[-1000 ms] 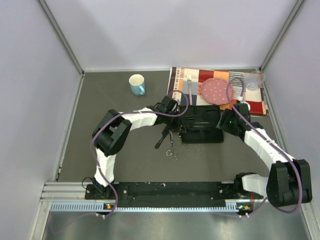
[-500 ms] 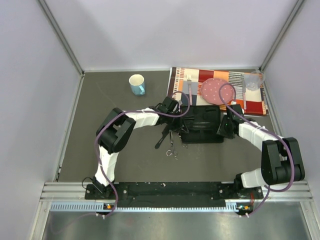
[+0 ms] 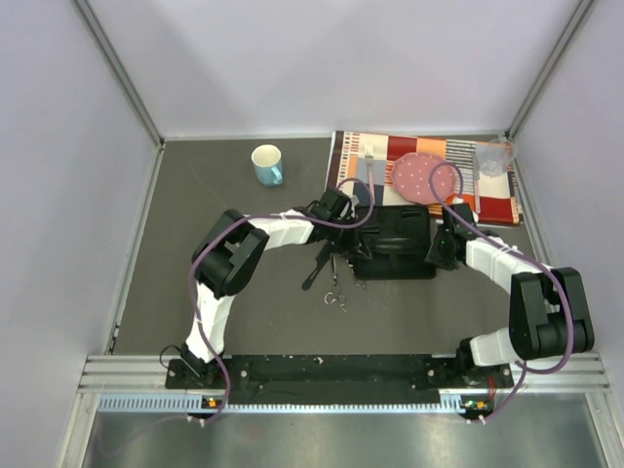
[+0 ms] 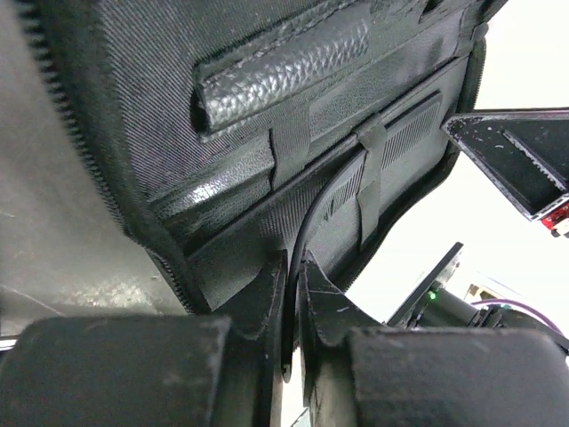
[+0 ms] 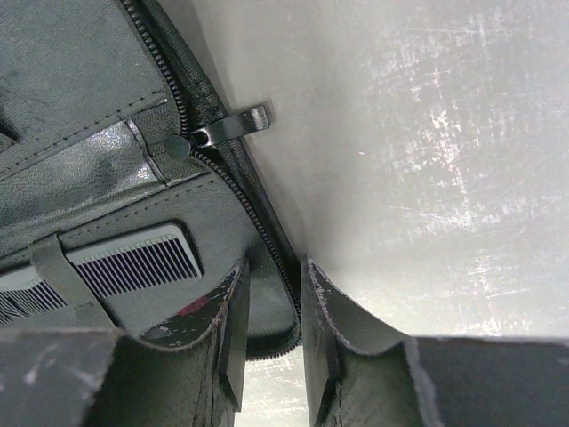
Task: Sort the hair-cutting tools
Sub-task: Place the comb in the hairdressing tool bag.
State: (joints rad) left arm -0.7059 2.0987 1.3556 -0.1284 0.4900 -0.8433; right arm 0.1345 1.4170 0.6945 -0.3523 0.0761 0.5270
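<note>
**Both arms bent in over the open case**

The left arm (image 3: 283, 226) reaches out from its elbow to the near-left corner of the black case (image 3: 395, 244), with the wrist low over it. The right arm (image 3: 492, 258) folds back from the far right and comes at the case's right edge.

The left fingers (image 4: 258, 307) are pressed almost together on a thin black strip (image 4: 307, 231). It curves up out of the gap and across the case lining towards a strap; what it is I cannot tell.

The right fingers (image 5: 333, 302) stand a narrow way apart, one either side of the zip edge at the case's corner. Whether they actually bite on it I cannot tell.

Just beside the inner finger, the comb (image 5: 133, 262) lies tucked under a strap inside the case.

Out on the surface (image 3: 244, 322), the handled comb (image 3: 314, 271) lies just left of the case. A pair of scissors (image 3: 336, 298) lies nearer the arm bases, apart from both sets of fingers.
</note>
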